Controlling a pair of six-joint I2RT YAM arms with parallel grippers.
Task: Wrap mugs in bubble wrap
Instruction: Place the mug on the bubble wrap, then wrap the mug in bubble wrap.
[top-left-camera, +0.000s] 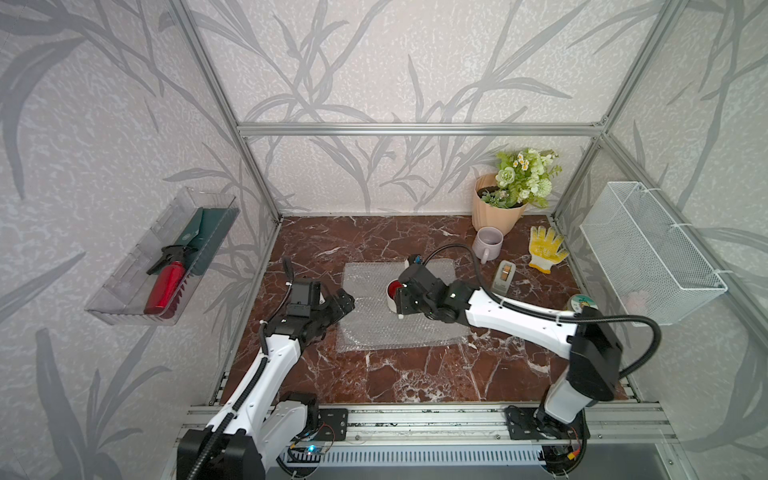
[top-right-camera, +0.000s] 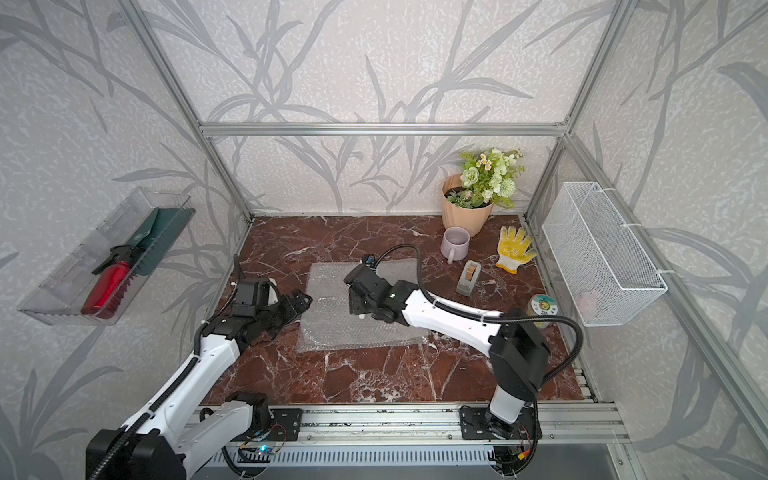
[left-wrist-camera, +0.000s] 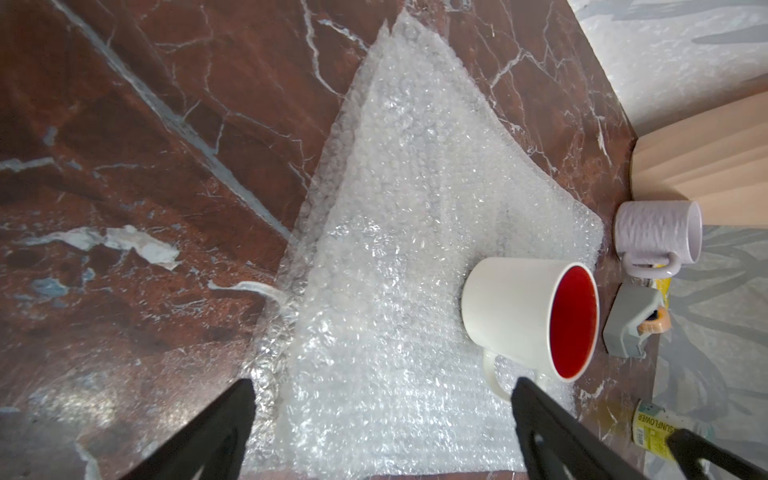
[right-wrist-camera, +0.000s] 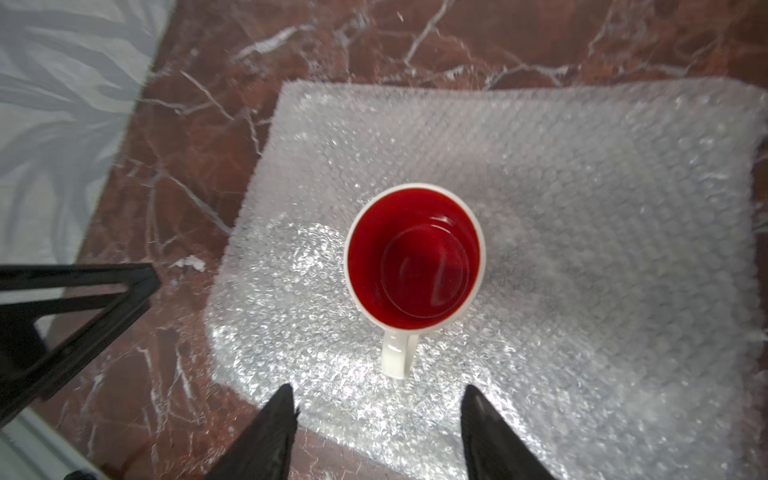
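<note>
White outside and glossy red inside, one mug (right-wrist-camera: 415, 257) is standing upright on the bubble wrap (right-wrist-camera: 582, 208), handle pointing toward the right gripper (right-wrist-camera: 378, 392). That gripper is hovering just above and beside the mug with its jaws standing moderately apart. It is holding nothing, and the handle is sitting clear of both fingertips. In a top view the mug (top-left-camera: 392, 291) is showing only partly from under the gripper.

The bubble wrap is lying flat around the middle of the table (top-left-camera: 374, 374), its sheets stacked slightly askew in the left wrist view (left-wrist-camera: 395, 249). The left gripper (left-wrist-camera: 382, 382) is moving at the wrap's left edge, jaws spread wide and empty.

The lilac mug (top-left-camera: 488, 243) is standing upright off the wrap, toward the table's far right corner and just in front of a peach flowerpot (top-left-camera: 494, 216) holding green and white flowers. A grey tape dispenser (top-left-camera: 504, 276) is sitting between the wrap and the right edge. A yellow glove (top-left-camera: 544, 248) is lying near that edge, and a small round container (top-left-camera: 582, 302) is resting closer to the front.
</note>
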